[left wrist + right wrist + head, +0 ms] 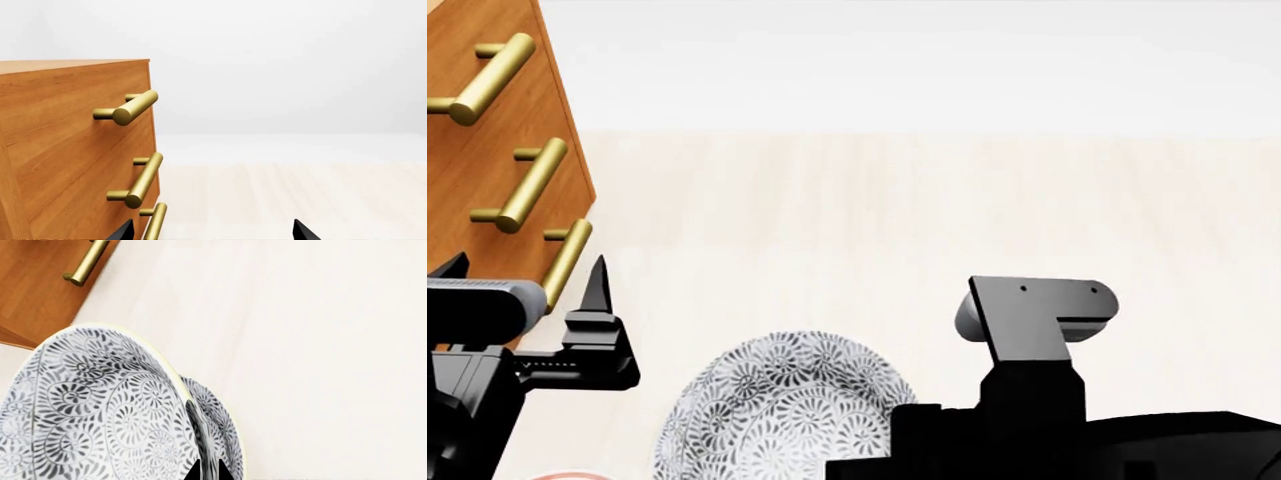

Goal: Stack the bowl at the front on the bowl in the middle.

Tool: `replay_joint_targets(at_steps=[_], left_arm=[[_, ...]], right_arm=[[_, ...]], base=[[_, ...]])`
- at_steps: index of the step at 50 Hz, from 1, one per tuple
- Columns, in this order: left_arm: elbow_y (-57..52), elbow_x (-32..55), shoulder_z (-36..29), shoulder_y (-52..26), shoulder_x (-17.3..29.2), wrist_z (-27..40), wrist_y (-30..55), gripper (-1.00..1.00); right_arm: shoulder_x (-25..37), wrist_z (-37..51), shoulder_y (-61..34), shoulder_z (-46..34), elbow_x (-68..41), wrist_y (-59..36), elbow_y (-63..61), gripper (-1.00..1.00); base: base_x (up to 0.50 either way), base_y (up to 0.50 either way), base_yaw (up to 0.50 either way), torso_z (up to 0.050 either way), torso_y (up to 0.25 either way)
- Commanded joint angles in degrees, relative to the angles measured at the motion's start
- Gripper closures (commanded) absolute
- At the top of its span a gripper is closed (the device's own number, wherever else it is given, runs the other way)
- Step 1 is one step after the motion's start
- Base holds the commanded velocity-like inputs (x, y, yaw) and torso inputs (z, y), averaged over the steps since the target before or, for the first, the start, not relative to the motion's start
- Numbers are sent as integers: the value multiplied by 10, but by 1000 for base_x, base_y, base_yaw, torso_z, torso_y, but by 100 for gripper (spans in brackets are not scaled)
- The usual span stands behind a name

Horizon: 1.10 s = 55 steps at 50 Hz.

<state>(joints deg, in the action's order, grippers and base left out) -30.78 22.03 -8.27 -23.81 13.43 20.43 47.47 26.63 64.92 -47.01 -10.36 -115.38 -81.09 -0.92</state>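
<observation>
My right gripper (209, 471) is shut on the wall of the bowl at the front (100, 415), one fingertip inside and one outside its pale rim. This bowl is white with a grey flower pattern and hangs tilted over the pale floor. Just past it shows a strip of a second bowl of the same pattern, the bowl in the middle (223, 432); I cannot tell whether the two touch. The head view shows a patterned bowl (777, 410) low in the middle, partly behind my right arm (1034, 330). My left gripper (523, 268) (213, 232) is open and holds nothing, off to the left by the dresser.
A wooden dresser (494, 150) (60, 150) with brass bar handles (130, 107) stands at the left, close to my left gripper. The rim of a red-ringed plate (567, 474) peeks in at the lower left of the head view. Pale floor (961, 200) stretches ahead.
</observation>
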Motion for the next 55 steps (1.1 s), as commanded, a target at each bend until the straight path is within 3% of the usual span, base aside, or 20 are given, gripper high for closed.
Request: replay_joint_targets(at_steps=[1,7,8,29,42,45,46,48,55], left_arm=[[1,2,-3,3,3,3,-4,-100],[3,2,-4,3,4,4,-7,-100],[3,3,-5,4,4,3,-7,-100],[6,8,-9,-1,7,9,-8,-100],[10,14,-9,-7,7,10,-9,-100],[13,15,-10,-8,7,10,-11,-100],[14,17,-8,-9,6,10,-12,-100],[12,22,0,-3,2,3,-35,-100],[-3,42,22,7,-6,-5,-67,-100]], right_arm=[[-11,-95,17,11,95,-13,36,100],[-8,-102,21,4,96,-12,36,100],[-8,-99,21,1,94,-12,37,-100],[3,-98,11,-20,84,0,34,-100],[30,-30,-51,6,68,28,-92,-100],[31,-82,-62,27,160,29,-155,-100],[34,-126,-52,38,243,57,-198,-100],[53,-230,-16,10,400,128,-270,-100],[83,-300,89,-125,721,329,-357,-100]], base=[[0,0,0,0,0],[0,0,0,0,0],[0,0,0,0,0],[0,0,0,0,0],[0,0,0,0,0],[0,0,0,0,0],[0,0,0,0,0],[0,0,0,0,0],[0,0,0,0,0]])
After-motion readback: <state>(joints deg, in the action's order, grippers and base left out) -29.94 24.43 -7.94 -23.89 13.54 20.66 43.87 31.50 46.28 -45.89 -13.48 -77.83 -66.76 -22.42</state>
